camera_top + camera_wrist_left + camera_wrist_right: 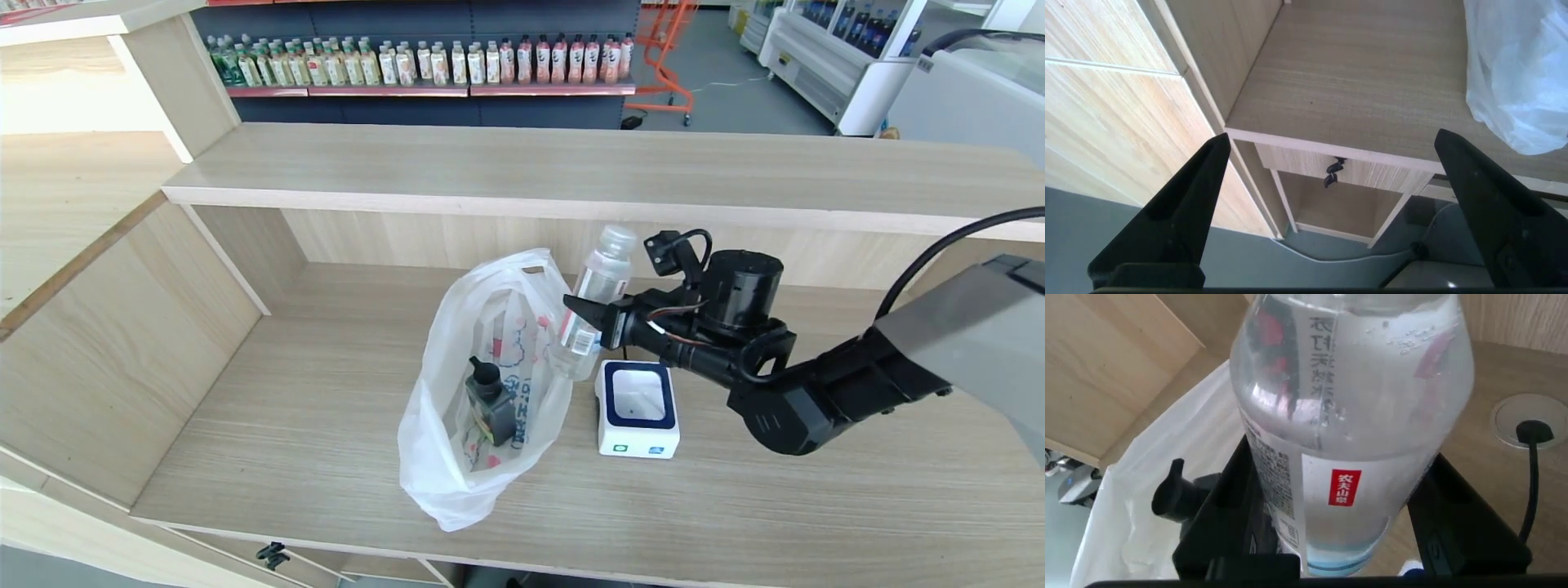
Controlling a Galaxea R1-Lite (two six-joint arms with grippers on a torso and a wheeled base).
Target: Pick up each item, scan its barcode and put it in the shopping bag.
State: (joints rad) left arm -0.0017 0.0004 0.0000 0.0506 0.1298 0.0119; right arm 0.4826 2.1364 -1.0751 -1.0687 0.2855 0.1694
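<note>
From the head view, the right gripper (589, 321) is clamped around the lower half of a clear water bottle (598, 282). It holds the bottle tilted above the wooden counter (286, 425), with the cap leaning toward the back wall. The bottle's base hangs between the white shopping bag (433, 457) and the white, blue-rimmed scanner (637, 407), which stands just beside the bag. A dark pump bottle (490, 404) lies inside the open bag. In the left wrist view, the left gripper (1331, 140) hangs off the counter's front edge with its jaws spread wide and nothing between them. A corner of the bag (1523, 73) and a small drawer handle (1333, 173) are visible there. In the right wrist view, the black fingers (1221, 523) press on both sides of the labelled bottle, with the bag and the pump's spout behind and a cable hole (1527, 429) in the counter.
</note>
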